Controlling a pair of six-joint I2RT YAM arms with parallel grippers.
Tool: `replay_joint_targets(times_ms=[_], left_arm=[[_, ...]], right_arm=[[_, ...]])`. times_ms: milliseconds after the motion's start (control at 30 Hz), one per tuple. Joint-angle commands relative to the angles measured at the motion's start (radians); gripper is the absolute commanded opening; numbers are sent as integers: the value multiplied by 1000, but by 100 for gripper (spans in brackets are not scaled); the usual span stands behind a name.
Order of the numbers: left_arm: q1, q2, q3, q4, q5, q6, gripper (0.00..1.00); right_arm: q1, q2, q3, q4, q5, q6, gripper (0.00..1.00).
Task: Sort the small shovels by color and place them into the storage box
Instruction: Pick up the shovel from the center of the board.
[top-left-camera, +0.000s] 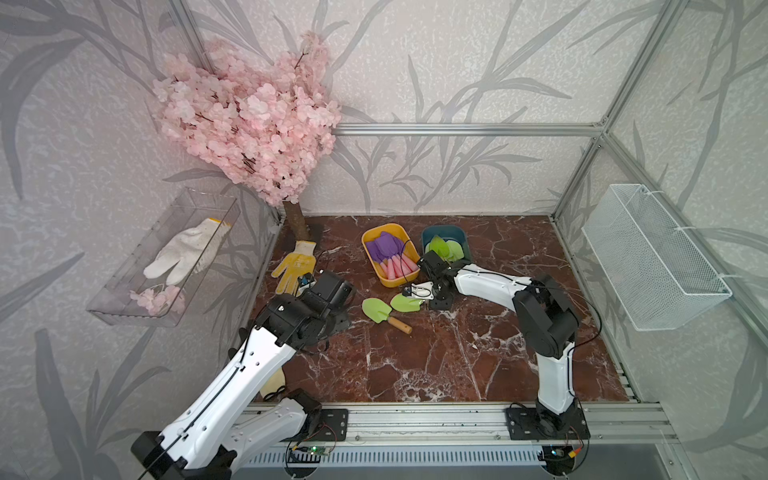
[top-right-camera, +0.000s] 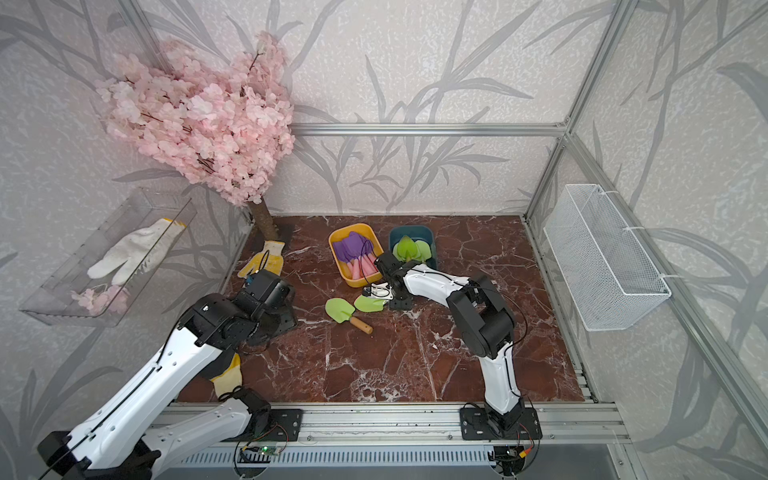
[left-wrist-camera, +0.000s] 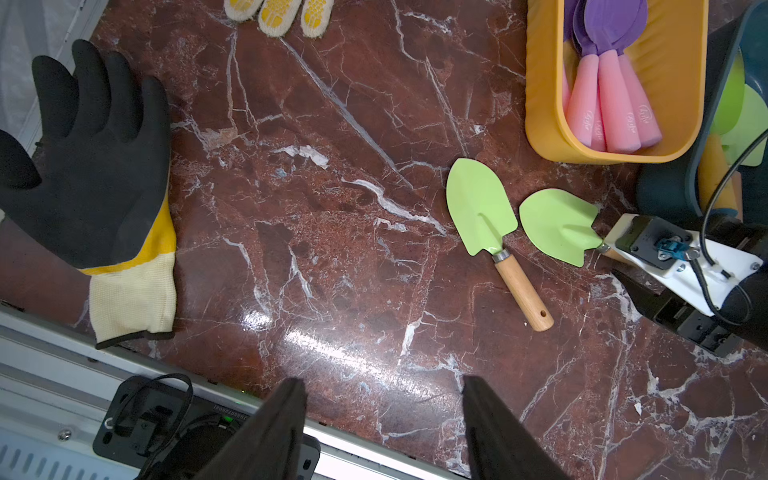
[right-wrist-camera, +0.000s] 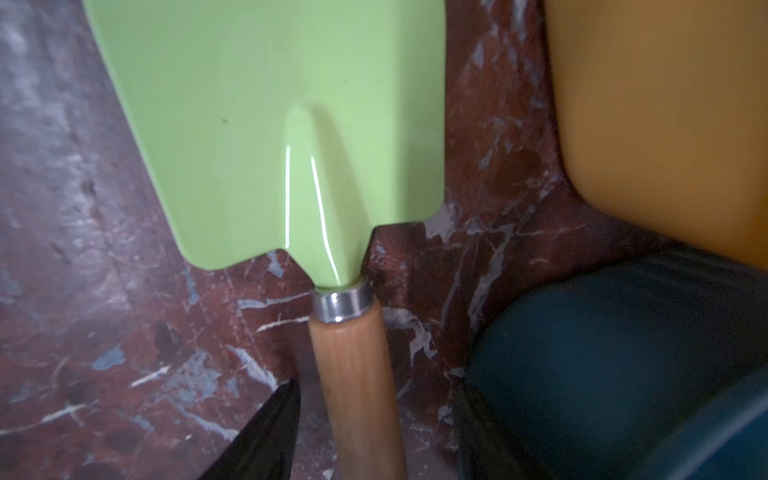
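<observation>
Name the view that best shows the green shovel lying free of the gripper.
Left wrist: the free shovel lies whole and sharp, blade to handle end. Both top views show it whole too, but small. The right wrist view shows only the other green shovel, not this one.

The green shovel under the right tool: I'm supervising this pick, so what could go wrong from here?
1. The right tool straddles the green shovel at its wooden handle, jaws open and off-centre; closing could roll or push it away.
2. The teal tub sits right beside the tool; a lift or swing may knock it.
3. The second green shovel lies close to this blade and could get nudged.
</observation>
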Motion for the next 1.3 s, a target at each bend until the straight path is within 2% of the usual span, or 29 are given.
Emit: replay_joint_targets(times_ms=[0, 733, 767, 1267], left_arm=[[-3, 3, 9, -8, -24, 10, 63], [-3, -13, 30, -26, -56, 8, 63], [-4, -13, 30, -26, -55, 10, 63], [-3, -22, 26, -28, -60, 9, 63]], right_arm=[[-5, 9, -12, 3, -24, 19, 63], [-4, 16, -64, 23, -41, 57, 61], [-5, 15, -64, 23, -41, 75, 54], [-5, -2, -84, 3, -47, 83, 41]])
